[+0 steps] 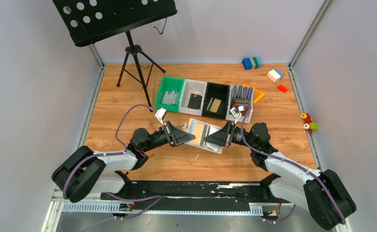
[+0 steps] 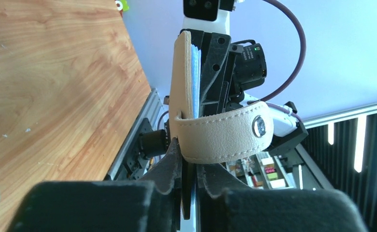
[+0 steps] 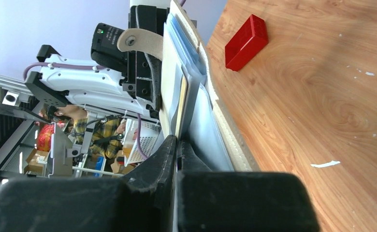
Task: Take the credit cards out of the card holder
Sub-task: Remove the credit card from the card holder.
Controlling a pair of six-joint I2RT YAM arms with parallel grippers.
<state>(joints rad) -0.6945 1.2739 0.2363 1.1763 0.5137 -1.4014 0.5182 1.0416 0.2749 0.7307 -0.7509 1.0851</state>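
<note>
Gripped from one end by left gripper [image 1: 191, 137], pinched tight on the card holder [image 1: 213, 148], with right gripper shut at the gold-tan card's edge. Spread open over mid-table, long axis left to right, inside facing up. Shows a gold-tan credit card [image 1: 197, 129] in its left half. Sits just in front of a row of bins [image 1: 186, 96], brown wallets [image 1: 239, 101] behind the right wrist.

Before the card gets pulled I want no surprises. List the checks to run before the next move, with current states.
1. Left end effector shut on the card holder: ok.
2. Right end effector shut at the card's edge: ok.
3. Card holder open, gold-tan card showing: ok.
4. Closing tab unsnapped: ok.
5. One end effector free to pull the card: ok, right one is at the card.
6. Card loose in its pocket: cannot tell.
</note>
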